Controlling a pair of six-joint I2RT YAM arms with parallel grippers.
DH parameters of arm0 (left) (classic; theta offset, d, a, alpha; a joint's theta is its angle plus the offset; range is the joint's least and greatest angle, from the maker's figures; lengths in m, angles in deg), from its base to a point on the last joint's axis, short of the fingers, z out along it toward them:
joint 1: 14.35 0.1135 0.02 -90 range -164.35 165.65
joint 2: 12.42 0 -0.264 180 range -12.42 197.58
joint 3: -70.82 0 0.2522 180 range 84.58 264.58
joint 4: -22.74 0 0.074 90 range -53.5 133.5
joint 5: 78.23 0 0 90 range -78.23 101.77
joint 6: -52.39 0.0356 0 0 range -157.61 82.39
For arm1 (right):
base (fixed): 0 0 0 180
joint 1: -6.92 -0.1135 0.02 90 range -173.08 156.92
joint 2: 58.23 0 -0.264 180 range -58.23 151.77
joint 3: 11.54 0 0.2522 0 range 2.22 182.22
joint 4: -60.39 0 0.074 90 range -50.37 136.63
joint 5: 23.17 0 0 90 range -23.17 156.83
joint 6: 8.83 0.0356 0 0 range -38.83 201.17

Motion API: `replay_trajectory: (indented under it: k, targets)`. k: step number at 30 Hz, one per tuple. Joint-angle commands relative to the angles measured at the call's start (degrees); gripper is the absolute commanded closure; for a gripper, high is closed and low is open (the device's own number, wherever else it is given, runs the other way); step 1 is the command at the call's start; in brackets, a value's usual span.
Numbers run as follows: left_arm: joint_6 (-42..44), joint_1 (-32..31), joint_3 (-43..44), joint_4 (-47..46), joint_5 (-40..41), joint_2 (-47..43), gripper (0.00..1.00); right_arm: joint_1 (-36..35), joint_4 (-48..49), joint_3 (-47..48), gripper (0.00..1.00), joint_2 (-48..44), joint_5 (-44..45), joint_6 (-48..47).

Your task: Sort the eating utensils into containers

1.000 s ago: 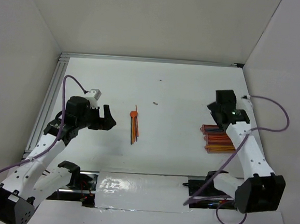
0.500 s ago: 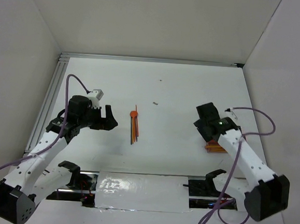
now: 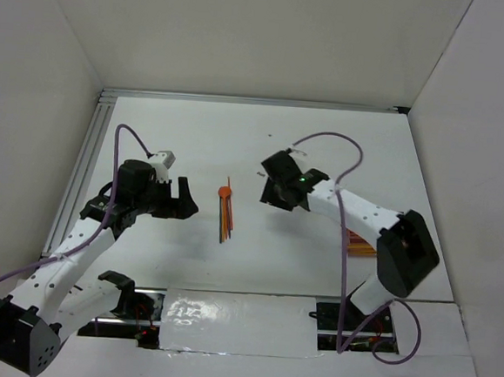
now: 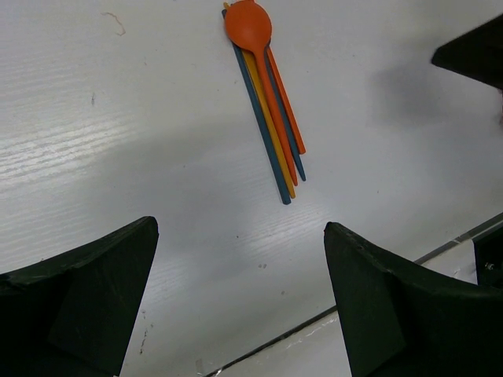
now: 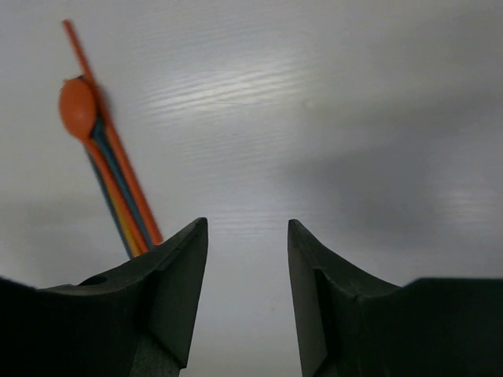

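Nearest the arm bases: one container [image 3: 359, 243], at 4 o'clock of the workspace. It is mostly hidden behind the right arm. Only an orange-brown sliver shows, so I can't count the troughs or what's in them.

Next out is the left gripper [image 4: 240, 232]. Jaws are wide apart and hold nothing. It points toward 3 o'clock, at the pile.

Loose utensils [image 3: 226, 211]: one tight bundle flat on the table [image 3: 325, 142], just left of centre, between the two grippers.
- Long axis runs roughly 12 to 6.
- The spoon [image 4: 250, 27] has its bowl at the 12 end.
- Count from the left wrist view: 1 orange spoon, 2 blue sticks, 1 yellow-orange stick and 1 orange stick, so about 5.
- They overlap, so treat the count as approximate.

Farthest is the right gripper [image 5: 245, 228]. Jaws are apart with bare table between them, gripping nothing.
- The bundle is not in its gap. It lies off toward 8 o'clock of the gripper seen from above, and at 10 o'clock in the gripper's own camera.
- To pick, my read is that it needs to shift that way and close across the 12–6 axis.

Both grippers are near the bundle, about equally far from it across the table. The right arm is the one on the container side.
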Motion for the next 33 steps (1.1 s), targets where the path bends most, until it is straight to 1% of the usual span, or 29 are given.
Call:
replay_trajectory:
  k: [1, 2, 4, 7, 10, 11, 14, 18, 20, 23, 26, 27, 29, 30, 33]
  targets:
    - [-0.1, -0.1, 2.0, -1.2, 1.1, -0.7, 0.0, -6.0, 7.3, 11.2, 0.49, 8.7, 0.0, -10.0]
    - [-0.2, -0.1, 2.1, -1.2, 1.2, -0.7, 0.0, -7.4, 7.3, 12.8, 0.51, 10.5, 0.0, -12.9]
    - [-0.3, -0.1, 2.4, -0.6, 2.5, -0.5, 0.0, -10.9, 9.4, 16.2, 0.52, 15.0, -0.8, -15.2]
    - [-0.8, -0.1, 2.6, -0.1, 3.3, -0.8, 0.0, -11.4, 11.2, 19.0, 0.52, 19.9, -4.2, -16.4]
    - [-0.8, -0.1, 2.3, -0.1, 4.5, -1.8, 0.0, -11.8, 11.9, 22.3, 0.57, 25.0, -5.7, -17.1]
    - [-0.8, -0.1, 2.3, -0.1, 4.5, -1.8, 0.0, -11.9, 11.4, 23.2, 0.6, 26.2, -6.3, -17.2]
    - [0.2, -0.2, 1.8, -0.5, 5.2, -2.7, 0.0, -12.5, 10.9, 26.7, 0.62, 30.3, -6.3, -18.6]
    - [0.7, -0.1, 1.7, -0.5, 5.5, -2.9, 0.0, -12.7, 8.8, 29.4, 0.64, 33.8, -5.7, -19.7]
    - [0.9, -0.2, 1.6, -0.3, 5.6, -2.8, 0.0, -12.7, 8.8, 29.4, 0.65, 34.6, -4.8, -19.6]
    - [0.8, -0.2, 1.5, -0.6, 5.3, -3.0, 0.0, -12.5, 8.8, 29.4, 0.68, 35.6, -4.2, -19.1]
    - [1.0, -0.1, 1.3, -0.7, 5.2, -2.9, 0.0, -12.4, 7.6, 29.4, 0.8, 36.8, -2.8, -18.4]
    - [1.0, -0.2, 1.3, -0.7, 5.2, -2.9, 0.0, -12.2, 7.0, 29.4, 0.89, 37.1, -2.1, -18.3]
    - [1.0, -0.1, 1.4, -0.6, 5.2, -2.7, 0.0, -12.0, 6.3, 29.4, 0.98, 37.0, -2.1, -17.8]
    - [0.9, -0.1, 1.4, -0.6, 5.2, -2.7, 0.0, -12.1, 6.3, 29.4, 1.0, 36.6, -1.6, -17.8]
    - [1.0, -0.1, 1.3, -0.8, 5.1, -2.8, 0.0, -12.0, 5.5, 28.8, 1.0, 34.5, -0.9, -17.6]
